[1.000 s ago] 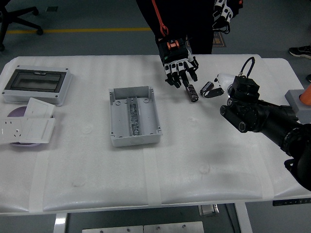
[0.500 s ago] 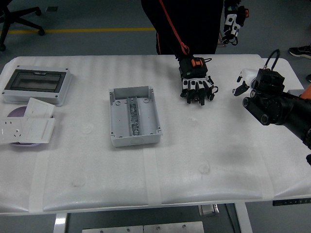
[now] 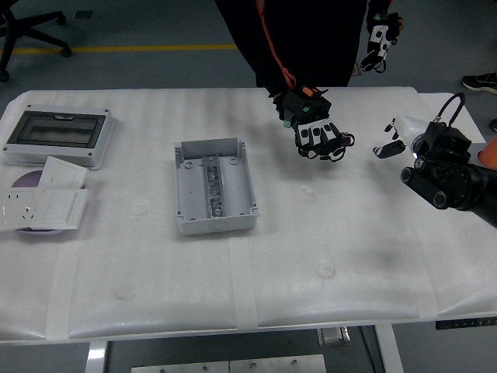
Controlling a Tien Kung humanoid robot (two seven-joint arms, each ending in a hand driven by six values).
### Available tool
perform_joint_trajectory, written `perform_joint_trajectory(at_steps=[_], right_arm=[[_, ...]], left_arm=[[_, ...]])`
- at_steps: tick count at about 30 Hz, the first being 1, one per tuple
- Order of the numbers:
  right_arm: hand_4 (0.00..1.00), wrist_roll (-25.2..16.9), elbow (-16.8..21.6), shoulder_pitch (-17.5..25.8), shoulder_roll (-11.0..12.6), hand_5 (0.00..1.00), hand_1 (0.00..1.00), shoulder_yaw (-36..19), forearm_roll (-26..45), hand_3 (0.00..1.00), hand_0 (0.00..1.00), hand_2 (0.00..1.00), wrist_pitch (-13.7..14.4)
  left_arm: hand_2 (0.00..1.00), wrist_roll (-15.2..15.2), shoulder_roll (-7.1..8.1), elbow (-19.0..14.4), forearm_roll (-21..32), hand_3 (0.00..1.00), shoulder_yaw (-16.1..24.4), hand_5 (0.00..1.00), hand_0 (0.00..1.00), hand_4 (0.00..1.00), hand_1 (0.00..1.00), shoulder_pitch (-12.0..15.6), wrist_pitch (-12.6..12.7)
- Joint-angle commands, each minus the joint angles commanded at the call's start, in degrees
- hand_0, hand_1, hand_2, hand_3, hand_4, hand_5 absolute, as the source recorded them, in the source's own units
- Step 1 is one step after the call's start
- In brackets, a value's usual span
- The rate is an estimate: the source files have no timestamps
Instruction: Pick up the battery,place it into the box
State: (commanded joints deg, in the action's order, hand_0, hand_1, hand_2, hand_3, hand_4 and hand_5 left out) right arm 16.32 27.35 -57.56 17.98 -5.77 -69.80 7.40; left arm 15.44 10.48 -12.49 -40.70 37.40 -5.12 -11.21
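The open grey box (image 3: 213, 185) sits left of the table's middle, with a metal rail inside. The battery is not visible. A person's gloved hand (image 3: 317, 134) hangs over the spot where it lay, fingers curled downward, and I cannot tell whether it holds the battery. My right hand (image 3: 390, 144) is at the table's right side, to the right of the person's hand and apart from it. Its fingers are spread and hold nothing. The black right arm (image 3: 450, 177) comes in from the right edge. The left arm is out of view.
A grey enclosure with a clear lid (image 3: 58, 136) lies at the far left. White socket plates (image 3: 43, 206) lie in front of it over a purple disc (image 3: 23, 181). The person stands at the table's far side, the other gloved hand (image 3: 379, 43) raised.
My right arm has drawn back to the right, away from the battery's spot. The person's gloved hand moved down and right over that spot, and the battery is no longer visible.
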Motion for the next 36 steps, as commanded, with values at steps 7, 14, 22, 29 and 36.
perform_joint_trajectory(at_steps=[7,14,22,29,36], right_arm=[[0.872,0.99,-0.01,0.40,1.58,0.493,0.691,-2.04,-2.71,0.924,0.786,0.814,-0.42],[0.864,1.21,-0.18,0.37,3.79,0.487,0.691,-3.26,-3.33,0.921,0.785,0.815,-0.83],[0.873,2.17,7.90,6.48,8.44,0.501,0.712,-15.75,-11.83,0.916,0.807,0.825,-1.60],[0.921,4.72,19.27,15.27,11.05,0.532,0.782,-30.84,-21.03,0.925,0.870,0.877,-5.38],[0.969,7.36,31.80,23.78,13.94,0.570,0.814,-42.72,-26.75,0.998,0.919,0.913,-10.72]], left_arm=[[0.491,-0.05,-0.08,-0.01,0.27,0.346,-0.14,0.378,0.377,0.480,0.605,0.05,0.00],[0.491,-0.09,-0.12,0.01,0.46,0.345,-0.25,0.378,0.377,0.480,0.605,0.11,-0.05],[0.491,-0.05,-0.14,0.02,0.61,0.345,-0.25,0.377,0.377,0.480,0.605,0.37,0.00],[0.490,-0.16,-0.05,0.10,1.00,0.345,-0.50,0.377,0.377,0.480,0.605,0.48,0.04],[0.490,-0.15,-0.07,0.15,1.40,0.342,-0.77,0.374,0.378,0.482,0.604,0.76,0.09]])
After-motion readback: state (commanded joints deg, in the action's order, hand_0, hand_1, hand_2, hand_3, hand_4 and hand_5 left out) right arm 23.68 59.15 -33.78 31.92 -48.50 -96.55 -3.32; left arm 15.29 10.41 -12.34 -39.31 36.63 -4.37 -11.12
